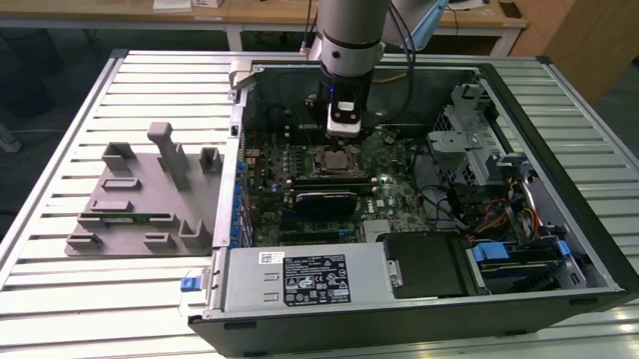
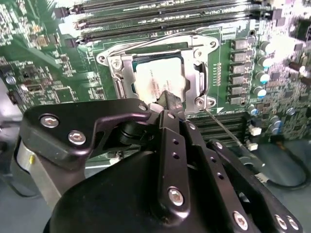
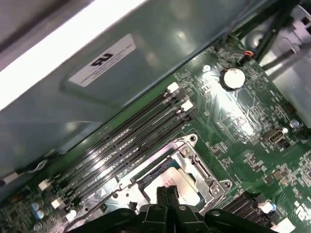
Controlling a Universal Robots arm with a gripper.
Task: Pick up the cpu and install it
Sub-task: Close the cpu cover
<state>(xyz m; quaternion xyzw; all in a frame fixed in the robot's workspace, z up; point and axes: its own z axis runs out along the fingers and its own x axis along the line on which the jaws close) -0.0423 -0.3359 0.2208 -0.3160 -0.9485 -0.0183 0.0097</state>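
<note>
Inside the socket frame on the motherboard, the cpu is lying flat, silver top facing up; in the exterior view it is sitting mid-board in the open PC case.

The gripper is hanging right over the chip's near edge with its claw pressed together and nothing pinched between the fingers. In the first wrist view the two tips are sitting side by side over the lid. Touching it or just above it: can't tell.

Handling call: the chip is looking light, thin and stiff. The metal lid is probably slick, and I'm treating the underside and the socket contacts as fragile. I'd be taking it by two opposite rims, keeping it level, no sliding or tilting. The frame is crowding those rims, so access is looking tight.

Around it: memory slots are running alongside the socket, and the thin lever rod is slanting past the gripper. The grey fixture block is sitting on the slatted table at the exterior view's left, well apart.
</note>
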